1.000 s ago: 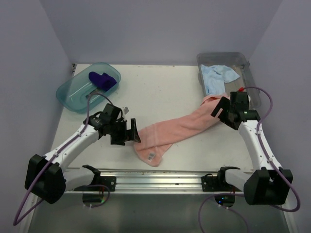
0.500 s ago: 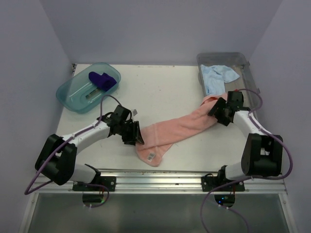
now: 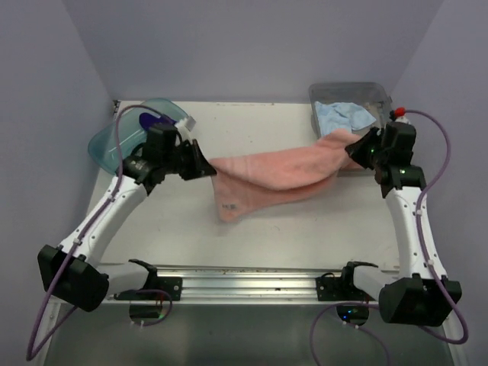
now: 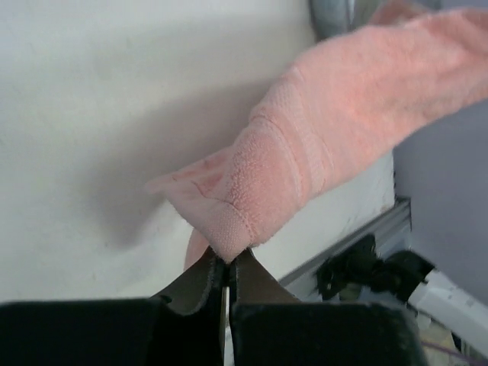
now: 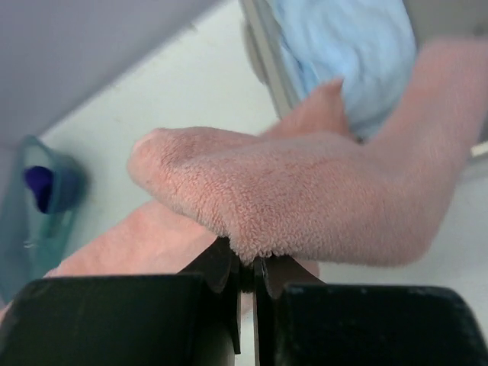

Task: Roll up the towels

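Observation:
A salmon pink towel [image 3: 278, 169] hangs stretched between both arms above the table, sagging in the middle. My left gripper [image 3: 207, 169] is shut on the towel's left corner [image 4: 229, 229]. On the right, my right gripper [image 3: 352, 149] is shut on its other end [image 5: 259, 206]. A light blue towel [image 3: 341, 117] lies in the clear grey bin, also seen behind the pink cloth in the right wrist view [image 5: 343, 53]. A dark purple towel [image 3: 149, 120] sits in the teal tub, partly hidden by the left arm.
The teal tub [image 3: 107, 141] stands at the back left and the clear grey bin [image 3: 374, 93] at the back right. A metal rail [image 3: 244, 278] runs along the near table edge. Walls close in on three sides.
Both grippers went from open to shut on the pink towel's ends. Then both arms rose and moved back, lifting the towel off the table and stretching it.

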`<state>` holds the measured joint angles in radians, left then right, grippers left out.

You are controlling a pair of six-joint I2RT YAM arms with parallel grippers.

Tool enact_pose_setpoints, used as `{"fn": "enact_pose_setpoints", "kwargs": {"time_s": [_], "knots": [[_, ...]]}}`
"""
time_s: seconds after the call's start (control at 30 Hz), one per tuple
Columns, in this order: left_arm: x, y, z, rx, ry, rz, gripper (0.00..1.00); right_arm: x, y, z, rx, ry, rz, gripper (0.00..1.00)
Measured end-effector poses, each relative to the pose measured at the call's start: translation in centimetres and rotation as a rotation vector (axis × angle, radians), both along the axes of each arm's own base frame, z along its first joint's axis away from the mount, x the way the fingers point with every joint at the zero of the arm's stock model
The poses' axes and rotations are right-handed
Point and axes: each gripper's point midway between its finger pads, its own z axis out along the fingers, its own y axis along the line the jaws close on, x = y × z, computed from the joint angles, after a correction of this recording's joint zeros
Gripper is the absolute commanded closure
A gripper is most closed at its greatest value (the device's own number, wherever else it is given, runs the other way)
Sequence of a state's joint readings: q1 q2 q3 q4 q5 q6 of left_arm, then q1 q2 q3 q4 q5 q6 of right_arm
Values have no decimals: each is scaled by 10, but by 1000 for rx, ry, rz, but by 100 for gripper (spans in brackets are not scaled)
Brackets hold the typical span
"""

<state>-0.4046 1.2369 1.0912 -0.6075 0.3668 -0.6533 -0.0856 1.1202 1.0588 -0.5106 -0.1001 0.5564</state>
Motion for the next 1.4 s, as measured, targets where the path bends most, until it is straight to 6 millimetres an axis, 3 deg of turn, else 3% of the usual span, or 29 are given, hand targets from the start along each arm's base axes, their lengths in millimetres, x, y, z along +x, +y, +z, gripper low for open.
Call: {"fn": "enact_pose_setpoints", "kwargs": {"time_s": [0.17, 0.23, 0.3, 0.4, 0.5, 0.63, 0.73, 0.83, 0.87, 0.9, 0.97, 1.0, 1.03, 1.07, 1.17, 1.2, 1.27, 1.3, 1.4], "knots": [[61, 54, 131, -41, -299, 165, 100, 13, 16, 158, 35, -337, 75, 100], [71, 74, 184, -50, -425, 217, 100, 5, 26, 219, 52, -465, 124, 100], [68, 89, 226, -47, -524, 252, 100, -10, 35, 270, 58, -580, 169, 100], [55, 103, 269, -37, -622, 287, 100, -40, 49, 324, 58, -705, 245, 100], [38, 116, 294, -13, -681, 326, 100, -77, 64, 347, 71, -775, 323, 100], [15, 130, 301, 39, -707, 377, 100, -112, 81, 320, 137, -739, 396, 100], [3, 142, 292, 90, -700, 422, 100, -128, 92, 271, 209, -637, 432, 100], [3, 148, 262, 136, -638, 437, 100, -121, 97, 210, 257, -482, 431, 100], [9, 148, 244, 150, -597, 431, 100, -115, 97, 187, 273, -421, 421, 99], [19, 147, 222, 161, -558, 425, 100, -107, 97, 163, 286, -363, 413, 87], [40, 147, 165, 200, -427, 413, 100, -93, 98, 116, 307, -244, 393, 59], [53, 148, 129, 228, -348, 411, 95, -85, 99, 87, 311, -164, 380, 36], [62, 149, 93, 258, -264, 406, 87, -78, 103, 60, 300, -82, 376, 31], [73, 151, 53, 292, -173, 404, 54, -72, 107, 36, 272, -11, 386, 28], [82, 158, -47, 381, 82, 393, 22, -58, 121, -24, 184, 187, 416, 21], [79, 159, -69, 401, 144, 388, 21, -58, 122, -37, 160, 223, 419, 18], [71, 162, -91, 420, 206, 392, 20, -63, 116, -53, 115, 259, 400, 18], [66, 162, -92, 424, 211, 393, 21, -66, 111, -55, 95, 258, 384, 18], [59, 165, -73, 413, 146, 417, 26, -73, 100, -52, 54, 218, 351, 18]]}}
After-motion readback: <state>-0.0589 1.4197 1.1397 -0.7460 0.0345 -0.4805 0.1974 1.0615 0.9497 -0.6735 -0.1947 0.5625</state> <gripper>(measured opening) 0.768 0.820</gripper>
